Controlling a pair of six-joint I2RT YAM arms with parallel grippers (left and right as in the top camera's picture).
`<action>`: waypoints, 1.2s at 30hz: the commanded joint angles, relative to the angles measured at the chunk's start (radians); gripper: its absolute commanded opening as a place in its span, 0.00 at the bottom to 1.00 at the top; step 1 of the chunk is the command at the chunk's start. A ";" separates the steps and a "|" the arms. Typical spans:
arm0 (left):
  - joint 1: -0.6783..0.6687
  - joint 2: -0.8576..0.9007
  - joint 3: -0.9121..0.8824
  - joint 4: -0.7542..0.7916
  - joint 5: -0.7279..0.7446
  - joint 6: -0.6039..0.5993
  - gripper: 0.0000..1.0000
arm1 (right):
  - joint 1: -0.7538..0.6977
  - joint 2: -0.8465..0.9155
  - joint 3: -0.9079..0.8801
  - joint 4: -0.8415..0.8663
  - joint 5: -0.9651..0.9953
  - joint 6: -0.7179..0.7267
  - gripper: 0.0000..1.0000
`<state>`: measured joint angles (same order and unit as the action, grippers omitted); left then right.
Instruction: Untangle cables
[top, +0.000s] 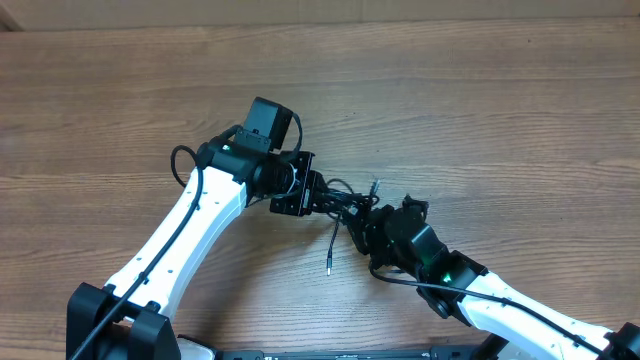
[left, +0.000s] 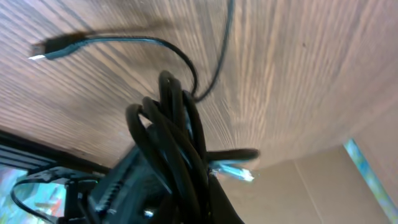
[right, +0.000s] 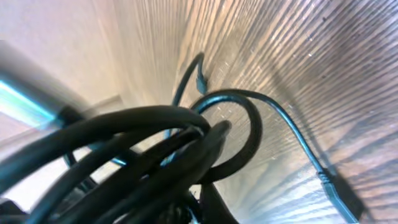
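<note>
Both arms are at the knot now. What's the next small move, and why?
Probably ease the right gripper slowly away from the left gripper. Both meet at the cables, one tight bundle between them, with a plug end trailing free. Wrist views show looped cords close up but hide the jaws, so confirm grip first.

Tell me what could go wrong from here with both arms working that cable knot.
1. The left hand and right hand sit very close together on either side of the cables, so they might collide.
2. The loops look tightly wrapped in both wrist views, so pulling apart could cinch the knot rather than free it.
3. A loose plug end trails free and could snag or whip.
</note>
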<state>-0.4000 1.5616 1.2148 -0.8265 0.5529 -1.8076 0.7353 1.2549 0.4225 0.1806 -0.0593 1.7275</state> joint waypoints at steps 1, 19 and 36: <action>-0.002 -0.032 0.011 0.063 0.068 -0.003 0.04 | 0.009 0.013 -0.002 -0.008 -0.055 -0.140 0.04; 0.180 -0.032 0.011 0.255 0.232 0.318 0.04 | -0.050 0.012 -0.002 -0.436 -0.125 -0.401 0.67; 0.210 -0.032 0.011 0.019 0.120 1.368 0.04 | -0.210 0.013 -0.002 -0.542 -0.159 -0.506 1.00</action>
<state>-0.1944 1.5597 1.2152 -0.7689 0.7471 -0.6468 0.5362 1.2453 0.4469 -0.3412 -0.2729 1.2518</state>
